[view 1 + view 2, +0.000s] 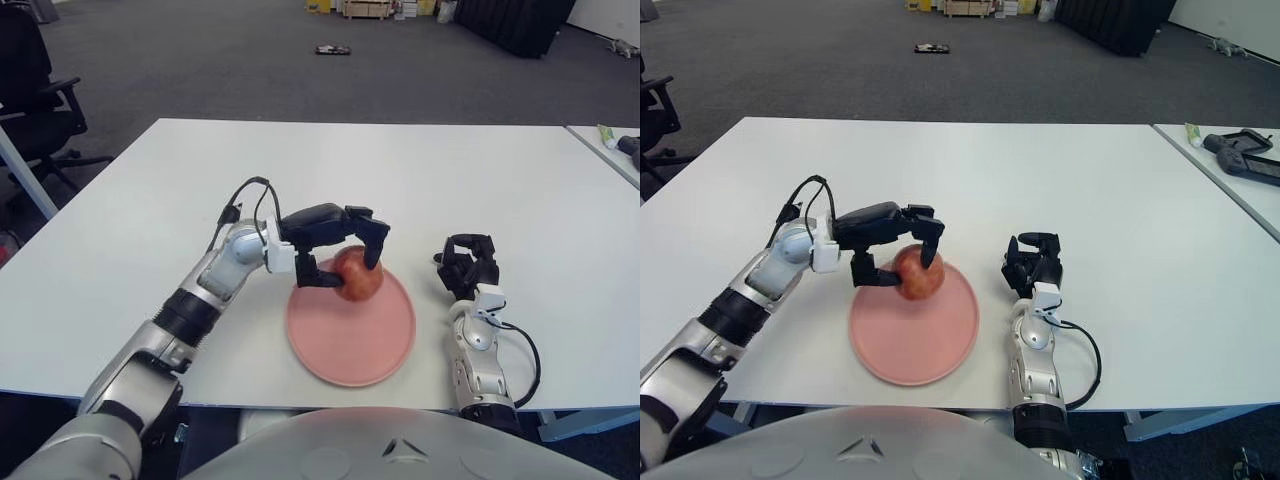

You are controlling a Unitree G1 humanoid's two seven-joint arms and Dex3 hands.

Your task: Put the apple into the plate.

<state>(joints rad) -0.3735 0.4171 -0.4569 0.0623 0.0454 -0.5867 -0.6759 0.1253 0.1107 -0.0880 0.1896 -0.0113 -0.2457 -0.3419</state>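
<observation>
A red apple (357, 273) is held by my left hand (340, 250), whose black fingers curl over its top and sides. The apple hangs just over the far part of the pink plate (350, 335); whether it touches the plate I cannot tell. The plate lies on the white table near the front edge. My right hand (468, 265) shows to the right of the plate, idle, with its fingers curled and nothing in them.
The white table (450, 180) stretches wide behind the plate. A second table (612, 148) at the far right carries a dark device (1250, 157) and a green tube (606, 133). A black office chair (35, 95) stands off the table's left side.
</observation>
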